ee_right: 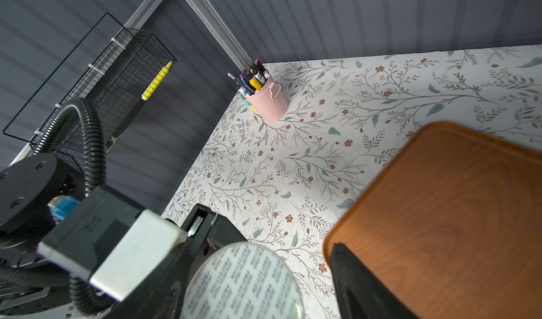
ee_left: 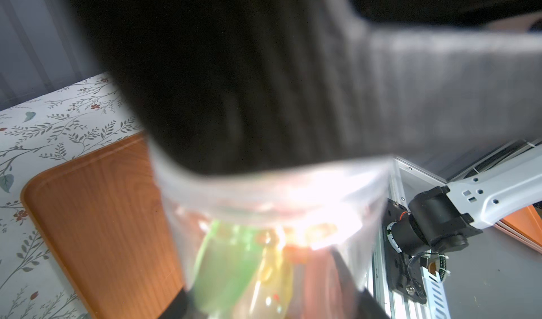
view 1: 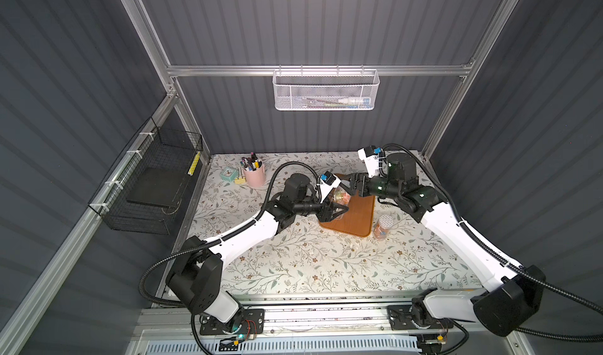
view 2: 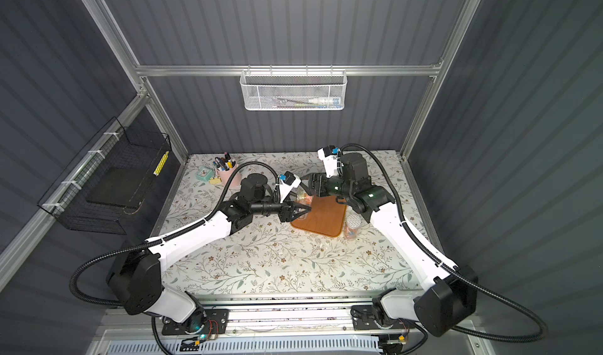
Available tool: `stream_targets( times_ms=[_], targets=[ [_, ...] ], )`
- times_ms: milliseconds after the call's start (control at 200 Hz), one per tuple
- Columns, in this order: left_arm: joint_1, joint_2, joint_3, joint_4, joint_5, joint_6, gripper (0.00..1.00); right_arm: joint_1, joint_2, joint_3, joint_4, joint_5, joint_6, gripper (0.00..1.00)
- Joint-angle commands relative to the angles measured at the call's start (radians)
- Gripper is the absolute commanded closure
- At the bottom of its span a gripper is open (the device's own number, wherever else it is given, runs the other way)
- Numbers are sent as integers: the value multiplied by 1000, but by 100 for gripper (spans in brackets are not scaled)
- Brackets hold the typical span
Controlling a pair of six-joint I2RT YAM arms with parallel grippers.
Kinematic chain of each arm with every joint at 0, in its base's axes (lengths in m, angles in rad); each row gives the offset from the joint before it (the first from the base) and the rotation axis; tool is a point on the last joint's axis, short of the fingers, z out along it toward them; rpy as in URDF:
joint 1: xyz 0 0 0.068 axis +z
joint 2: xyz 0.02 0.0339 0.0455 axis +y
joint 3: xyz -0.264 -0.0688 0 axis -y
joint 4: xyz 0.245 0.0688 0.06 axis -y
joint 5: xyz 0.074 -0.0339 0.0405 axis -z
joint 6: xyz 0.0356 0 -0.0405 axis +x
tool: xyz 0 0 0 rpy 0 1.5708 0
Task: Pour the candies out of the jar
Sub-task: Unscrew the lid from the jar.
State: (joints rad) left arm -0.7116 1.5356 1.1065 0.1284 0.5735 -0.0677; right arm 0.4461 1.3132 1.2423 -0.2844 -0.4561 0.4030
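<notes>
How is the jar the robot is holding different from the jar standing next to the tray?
The held jar is gripped in the left pincer above the tray's edge; the standing jar rests on the table beside the tray, untouched. The held jar looks tipped, its lid toward the right pincer; the standing jar is upright, lid up. Both are clear, with printed white lids and colourful candies inside.

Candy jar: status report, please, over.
Left gripper: jaws shut on candy jar, at wooden tray edge. Right gripper at its lid, grip unclear. Lid on, candies inside. Second jar beside tray.
</notes>
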Motion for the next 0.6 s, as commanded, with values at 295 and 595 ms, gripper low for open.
stream_targets(
  times_ms=[295,595],
  targets=[
    [8,8,26,-5,42,9,100,2,4,75,-99,-68,-23,14],
    [9,24,44,-7,62,8,100,3,8,46,-67,-62,-14,16]
  ],
)
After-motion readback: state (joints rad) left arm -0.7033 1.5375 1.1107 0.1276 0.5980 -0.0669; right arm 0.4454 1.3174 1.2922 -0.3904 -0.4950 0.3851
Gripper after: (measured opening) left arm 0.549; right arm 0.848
